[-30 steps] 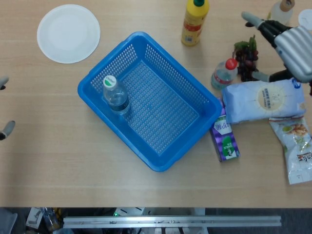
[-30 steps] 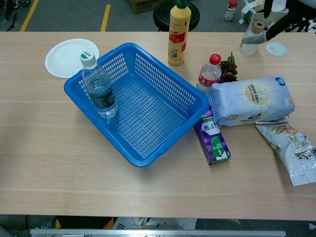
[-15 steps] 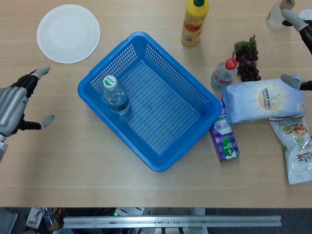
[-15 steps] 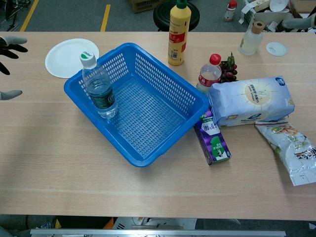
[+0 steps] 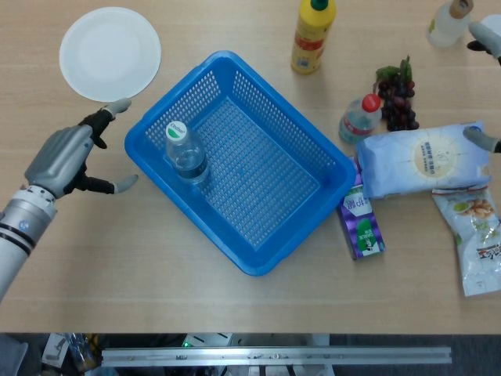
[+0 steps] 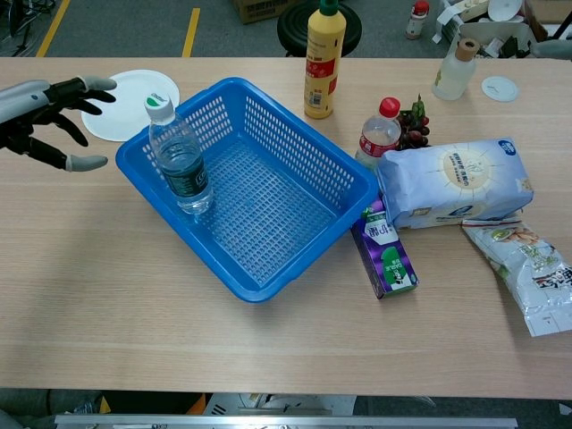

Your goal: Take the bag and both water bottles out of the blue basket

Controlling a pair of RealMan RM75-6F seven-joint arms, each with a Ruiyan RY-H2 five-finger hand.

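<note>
1. Now: last step by the look of it; one water bottle (image 5: 185,153) stands upright inside the blue basket (image 5: 291,205) at its left wall; bag (image 5: 423,163) and red-capped bottle (image 5: 359,119) lie right of the basket.
2. Left hand (image 5: 72,153) empty, fingers spread, just left of the basket; right hand (image 5: 484,139) barely visible; cannot tell its state.
3. Next: clear the left rim, grip below the cap, lift straight up.
4. Open table left of the basket; plate (image 5: 109,53) nearby.
</note>
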